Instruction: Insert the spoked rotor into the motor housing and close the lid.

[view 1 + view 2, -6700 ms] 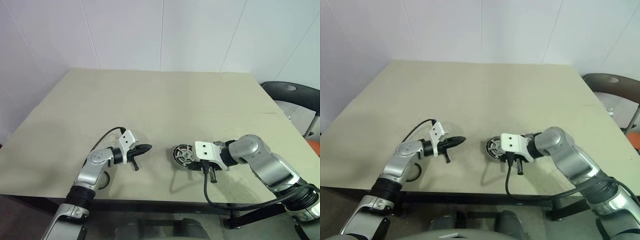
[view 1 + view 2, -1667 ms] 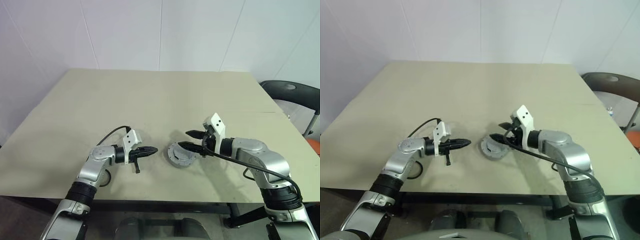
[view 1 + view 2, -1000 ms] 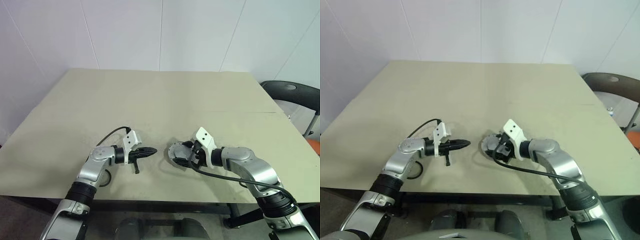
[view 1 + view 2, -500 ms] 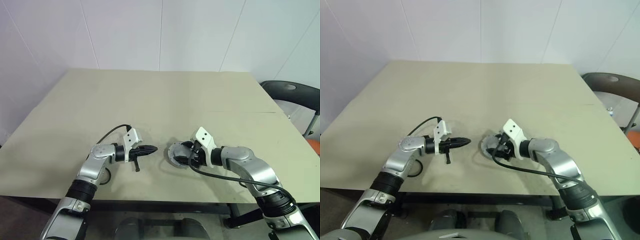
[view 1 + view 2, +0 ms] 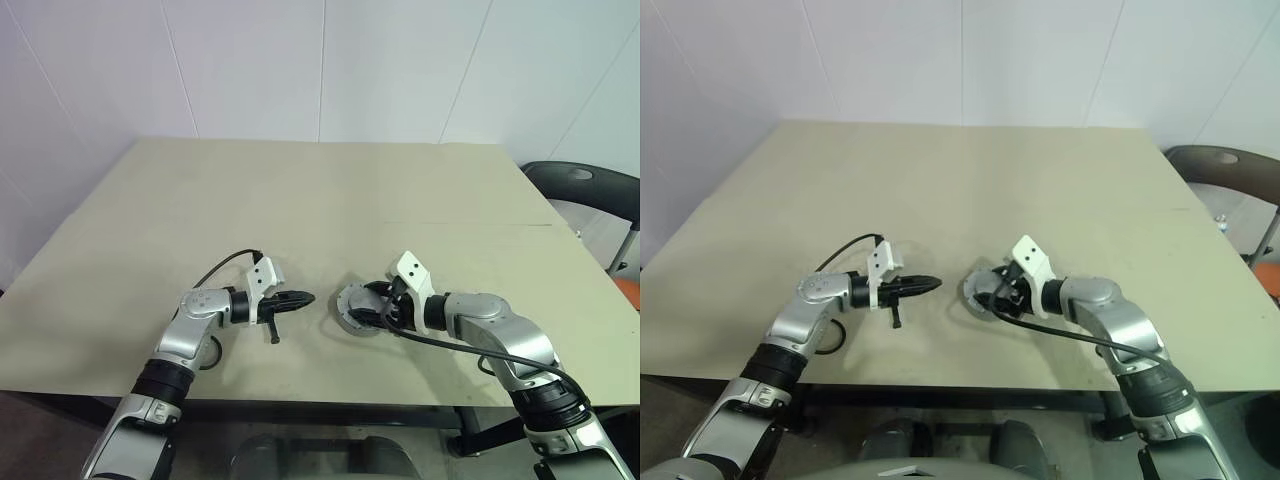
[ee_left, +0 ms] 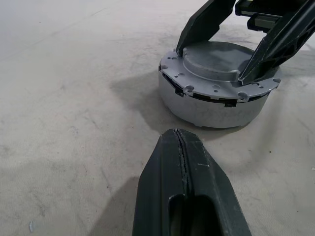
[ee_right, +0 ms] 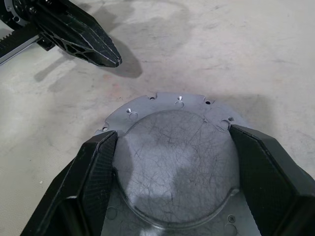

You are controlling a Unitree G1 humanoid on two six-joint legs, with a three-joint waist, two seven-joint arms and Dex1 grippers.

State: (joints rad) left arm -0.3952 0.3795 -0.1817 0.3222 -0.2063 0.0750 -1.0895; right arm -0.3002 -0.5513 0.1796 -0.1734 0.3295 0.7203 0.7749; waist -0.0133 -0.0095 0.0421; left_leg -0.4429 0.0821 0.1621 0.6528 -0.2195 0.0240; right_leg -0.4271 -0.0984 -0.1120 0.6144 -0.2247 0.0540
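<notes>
motor housing (image 6: 214, 101) interior — rotor, windings — hidden under the lid (image 7: 177, 162)

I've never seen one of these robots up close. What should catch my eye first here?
Near the front of the tan table sits a round grey motor housing with its lid on top. The right claw straddles the lid's raised centre, one black finger on each side. Just to its left, the left claw is shut and points at the housing without touching it.
</notes>
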